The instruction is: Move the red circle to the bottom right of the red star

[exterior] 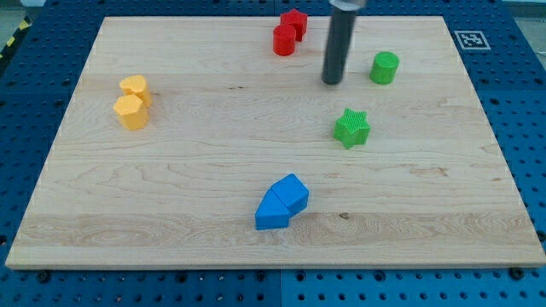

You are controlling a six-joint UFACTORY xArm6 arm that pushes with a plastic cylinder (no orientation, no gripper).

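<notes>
The red circle [283, 40] stands near the view's top centre, touching the red star [295, 21], which sits just above and to its right. My tip [332, 82] is on the board to the right of and below the red circle, a short gap away, and left of the green circle [385, 67]. The dark rod rises from the tip to the view's top edge.
A green star [351, 128] lies below the tip. Two blue blocks [281, 203] touch each other at lower centre. A yellow heart [135, 88] and a yellow hexagon [131, 112] sit together at the left. The wooden board [171, 188] rests on a blue pegboard.
</notes>
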